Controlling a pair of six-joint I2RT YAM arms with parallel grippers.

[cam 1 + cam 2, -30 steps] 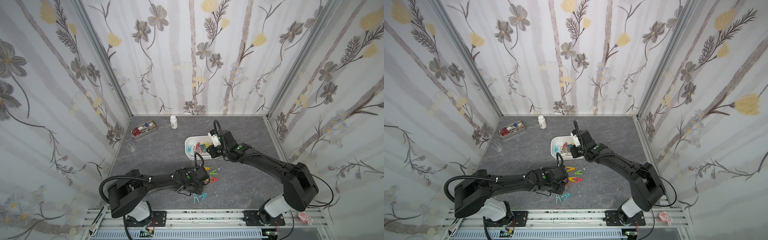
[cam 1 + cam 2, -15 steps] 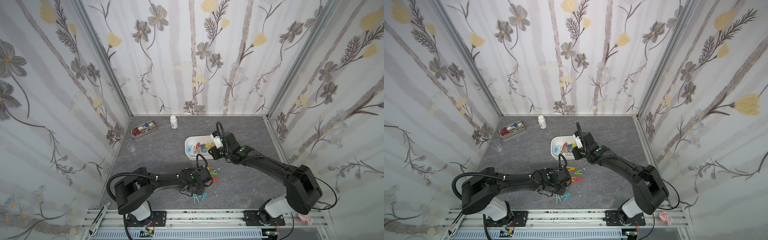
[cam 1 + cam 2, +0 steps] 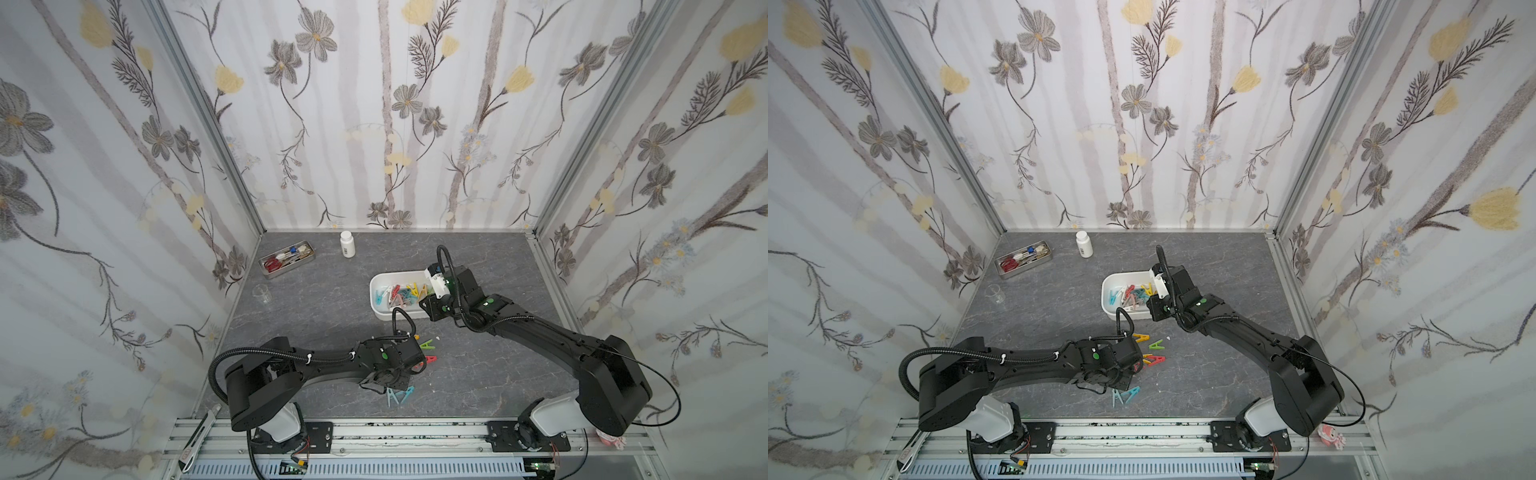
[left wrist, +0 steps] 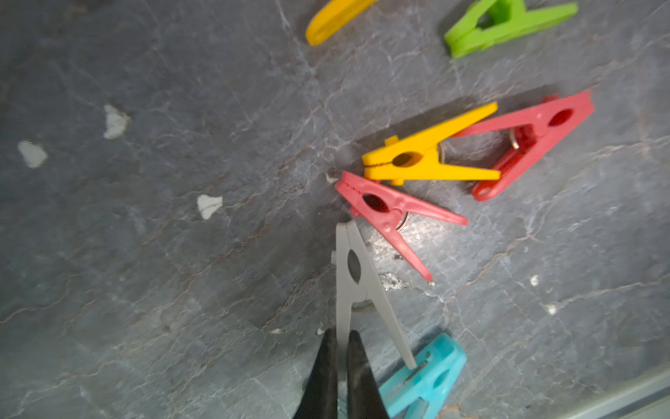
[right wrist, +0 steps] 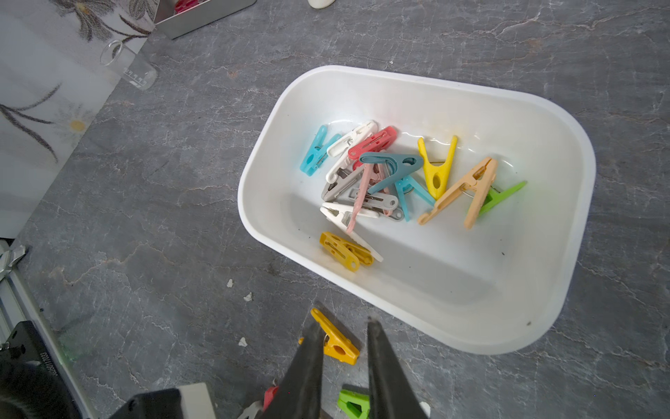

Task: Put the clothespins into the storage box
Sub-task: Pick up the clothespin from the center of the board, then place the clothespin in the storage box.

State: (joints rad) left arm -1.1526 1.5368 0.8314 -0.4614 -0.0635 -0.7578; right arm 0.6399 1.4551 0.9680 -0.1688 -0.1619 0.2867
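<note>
My left gripper (image 4: 340,337) is shut on one leg of a grey clothespin (image 4: 353,275) low over the table. Around it lie two red clothespins (image 4: 391,214), a yellow one (image 4: 427,156), a green one (image 4: 507,25) and a teal one (image 4: 427,373). The white storage box (image 3: 376,291) holds several clothespins (image 5: 391,170) in mixed colours. My right gripper (image 5: 344,324) hangs open and empty just outside the box's near rim (image 5: 435,78). On the table below it lies another yellow clothespin (image 5: 335,342).
A grey metal tray of tools (image 3: 286,259) and a white bottle (image 3: 347,244) stand at the back left. A small glass beaker (image 3: 262,293) sits by the left wall. Teal clothespins (image 3: 399,395) lie near the front rail.
My left gripper has slid a little to the right and closed on the grey clothespin's leg. My right gripper has drifted slightly off the box toward its near rim.
</note>
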